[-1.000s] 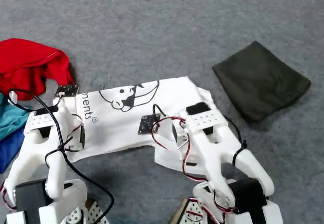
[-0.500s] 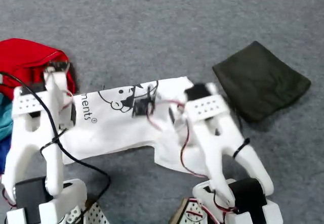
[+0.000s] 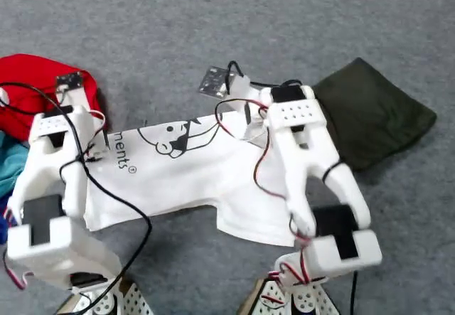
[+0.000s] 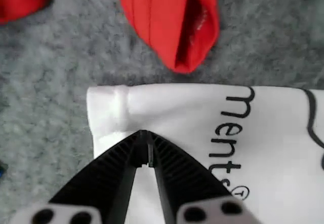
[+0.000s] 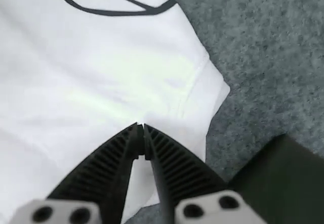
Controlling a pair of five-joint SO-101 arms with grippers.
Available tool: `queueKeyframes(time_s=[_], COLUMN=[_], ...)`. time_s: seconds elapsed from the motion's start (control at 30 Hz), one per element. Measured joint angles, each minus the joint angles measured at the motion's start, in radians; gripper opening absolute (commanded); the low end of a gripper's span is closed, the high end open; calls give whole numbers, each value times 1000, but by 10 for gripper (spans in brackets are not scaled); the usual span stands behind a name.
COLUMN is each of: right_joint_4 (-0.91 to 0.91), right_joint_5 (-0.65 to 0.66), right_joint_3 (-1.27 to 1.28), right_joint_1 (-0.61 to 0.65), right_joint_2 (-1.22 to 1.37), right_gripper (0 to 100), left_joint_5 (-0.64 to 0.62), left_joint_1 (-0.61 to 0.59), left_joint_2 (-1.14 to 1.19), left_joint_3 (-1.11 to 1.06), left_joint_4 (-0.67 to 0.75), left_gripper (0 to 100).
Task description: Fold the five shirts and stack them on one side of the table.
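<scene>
The white shirt (image 3: 185,173) lies flat in the middle of the grey table (image 3: 213,38). It is spread as a band, with its long axis running left to right across the high view and the right end a little higher in the frame. The lettering sits toward its left end and the line drawing near its middle. A flap juts out at the lower right, possibly a sleeve, though I cannot be sure, so I cannot say which end is the collar.

The left gripper (image 4: 145,144) is over the shirt's left end, close to the stitched corner. Its jaws are closed tip to tip. The right gripper (image 5: 140,134) is over the right end, near the corner that faces the folded dark green shirt (image 3: 366,112). Its jaws are pressed together as well. I cannot tell whether either pair has cloth nipped between the tips.

A crumpled red shirt (image 3: 35,91) and teal cloth (image 3: 11,166) wait at the left edge.

The step in hand looks like a lengthwise fold. To do it well, both pincers should catch the same long edge at matching corners and rise together. Keeping the cloth lightly taut between them should lay the crease straight along the long axis. The carried edge should land square on the opposite one, without dragging the layer underneath or brushing the red shirt just beside the left corner.
</scene>
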State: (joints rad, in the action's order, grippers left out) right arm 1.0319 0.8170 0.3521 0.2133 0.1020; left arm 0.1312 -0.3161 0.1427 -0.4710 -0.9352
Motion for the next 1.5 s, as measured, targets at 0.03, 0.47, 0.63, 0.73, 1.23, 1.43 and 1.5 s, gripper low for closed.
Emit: queueKeyframes(time_s=[0.03,0.47,0.63,0.73,1.23,1.43,1.5], right_joint_4=[-17,127,249,311,583,514,488], right_joint_5=[-2,-3,-3,17,87,87,87], right_joint_3=[0,-127,-172,-172,118,450,542], right_joint_1=[-11,-71,-54,-43,104,153,183], right_joint_2=[29,121,-52,-167,-684,-870,-916], right_gripper=[12,11,12,12,12,13,13], left_joint_5=[-3,-3,0,2,95,146,169], left_joint_1=[-6,-26,-41,-43,-78,-175,-212], left_joint_2=[20,64,61,14,-594,-813,-852], left_joint_3=[17,130,315,381,-52,-404,-493], left_joint_4=[-2,-75,-275,-350,-341,-210,-178], left_gripper=[19,19,19,19,19,19,19])
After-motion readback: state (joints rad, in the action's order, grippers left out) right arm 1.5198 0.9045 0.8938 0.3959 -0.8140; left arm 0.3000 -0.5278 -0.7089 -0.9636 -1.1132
